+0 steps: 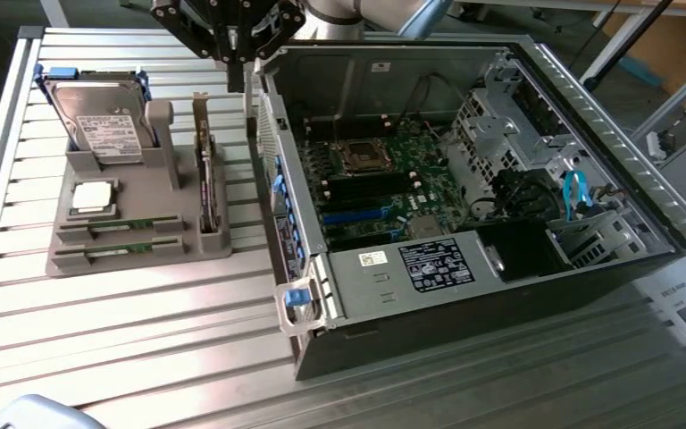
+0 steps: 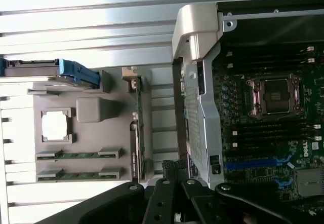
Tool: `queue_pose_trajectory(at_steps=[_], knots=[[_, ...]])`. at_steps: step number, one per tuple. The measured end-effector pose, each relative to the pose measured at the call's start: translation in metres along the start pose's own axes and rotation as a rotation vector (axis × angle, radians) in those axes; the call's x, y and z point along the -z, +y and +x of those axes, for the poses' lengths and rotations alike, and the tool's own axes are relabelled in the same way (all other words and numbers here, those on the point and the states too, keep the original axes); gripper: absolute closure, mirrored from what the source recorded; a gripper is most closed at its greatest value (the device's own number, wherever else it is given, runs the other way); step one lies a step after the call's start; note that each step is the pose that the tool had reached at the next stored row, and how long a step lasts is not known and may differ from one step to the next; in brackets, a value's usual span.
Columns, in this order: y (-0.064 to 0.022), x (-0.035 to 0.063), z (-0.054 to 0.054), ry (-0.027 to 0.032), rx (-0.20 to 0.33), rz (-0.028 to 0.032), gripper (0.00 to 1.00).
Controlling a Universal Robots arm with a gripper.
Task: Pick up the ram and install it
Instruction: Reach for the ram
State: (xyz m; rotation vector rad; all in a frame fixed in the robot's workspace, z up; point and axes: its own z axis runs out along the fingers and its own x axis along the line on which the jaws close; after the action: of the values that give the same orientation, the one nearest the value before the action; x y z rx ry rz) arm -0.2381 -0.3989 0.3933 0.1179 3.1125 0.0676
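Closest to the wrist camera, the claw [image 2: 178, 166] is hanging clenched and grasping nothing, above the gap between the grey holder [image 2: 91, 133] and the open computer case [image 2: 202, 107]. I am seeing the ram [image 1: 121, 225] lying in the holder beside its twin [image 1: 117, 248], on the desk [image 1: 140, 340] at the exterior view's left of the case.

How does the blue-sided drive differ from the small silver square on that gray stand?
The hard drive stands propped on edge; the processor chip lies flat. The hard drive is larger and oblong, the processor chip small and square. The hard drive has a printed label and blue rails; the processor chip is plain silver. Both sit in the gray holder.
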Motion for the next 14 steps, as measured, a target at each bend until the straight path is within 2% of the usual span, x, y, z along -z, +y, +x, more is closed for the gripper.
queue_pose_trajectory(at_steps=[14], knots=[[-0.002, 0.0007, 0.026, 0.0, 0.0, 0.0, 0.9]])
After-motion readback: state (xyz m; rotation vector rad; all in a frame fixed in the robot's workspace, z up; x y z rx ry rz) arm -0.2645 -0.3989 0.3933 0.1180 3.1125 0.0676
